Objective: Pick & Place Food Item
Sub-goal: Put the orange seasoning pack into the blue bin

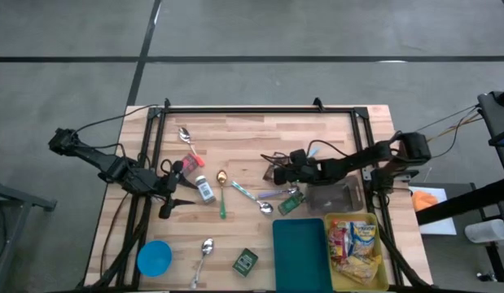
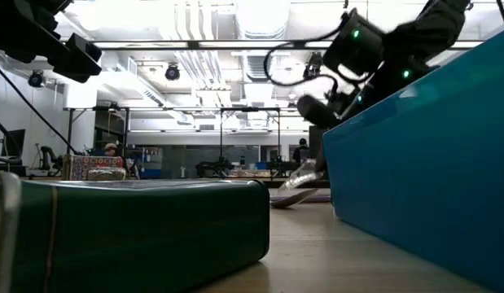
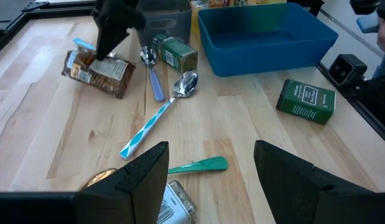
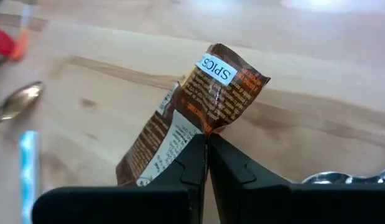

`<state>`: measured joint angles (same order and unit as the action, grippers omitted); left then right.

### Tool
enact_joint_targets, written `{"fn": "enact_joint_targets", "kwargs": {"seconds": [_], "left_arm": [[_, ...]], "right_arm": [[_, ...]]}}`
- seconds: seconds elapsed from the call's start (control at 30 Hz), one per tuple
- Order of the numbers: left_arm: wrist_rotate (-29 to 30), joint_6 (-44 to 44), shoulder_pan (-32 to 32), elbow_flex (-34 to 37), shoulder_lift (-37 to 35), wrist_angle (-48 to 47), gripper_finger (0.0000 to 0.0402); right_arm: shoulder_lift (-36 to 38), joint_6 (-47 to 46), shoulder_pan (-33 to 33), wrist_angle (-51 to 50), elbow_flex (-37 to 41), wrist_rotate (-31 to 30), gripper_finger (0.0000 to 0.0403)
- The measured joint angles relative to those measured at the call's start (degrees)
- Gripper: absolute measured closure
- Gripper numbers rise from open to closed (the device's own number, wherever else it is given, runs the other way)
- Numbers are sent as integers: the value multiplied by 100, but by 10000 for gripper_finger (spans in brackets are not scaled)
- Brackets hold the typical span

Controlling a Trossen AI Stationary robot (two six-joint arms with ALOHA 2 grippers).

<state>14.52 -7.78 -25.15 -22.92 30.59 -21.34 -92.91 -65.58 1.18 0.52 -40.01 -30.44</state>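
A brown foil snack packet [image 4: 208, 93] with a white label sits mid-table, also seen in the high view as a brown packet [image 1: 273, 172] and in the left wrist view [image 3: 97, 73]. My right gripper [image 4: 207, 146] reaches in from the table's right side [image 1: 280, 171] and is shut on it. My left gripper [image 3: 211, 158] waits open at the table's left [image 1: 172, 195], nothing between its fingers, above a white spice jar [image 1: 205, 190] and a green-handled spoon [image 3: 198, 165]. My right gripper pinches the packet's edge [image 4: 201, 127] between its two fingertips, partway along one long side. The fingers slant down from the table's right. The packet stands tilted beyond the fingers, labelled end up; whether its low end [image 4: 127, 174] is clear of the table I cannot tell.
A teal bin [image 1: 299, 248] and a yellow bin of snack packs [image 1: 359, 244] stand at the near right. A green tin [image 1: 244, 261], a blue bowl [image 1: 154, 257], a small green jar [image 1: 291, 203], a grey container [image 1: 337, 195] and several spoons lie around.
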Motion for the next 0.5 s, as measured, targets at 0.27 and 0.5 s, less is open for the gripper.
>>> {"fn": "enact_joint_targets", "kwargs": {"seconds": [0.27, 0.5], "left_arm": [[-1, -1, -1, 0, 0, 0, 161], [0, -1, 0, 0, 0, 0, 161]], "right_arm": [[358, 189, 123, -225, 0, 3, 390], [448, 236, 208, -326, 0, 29, 390]]}}
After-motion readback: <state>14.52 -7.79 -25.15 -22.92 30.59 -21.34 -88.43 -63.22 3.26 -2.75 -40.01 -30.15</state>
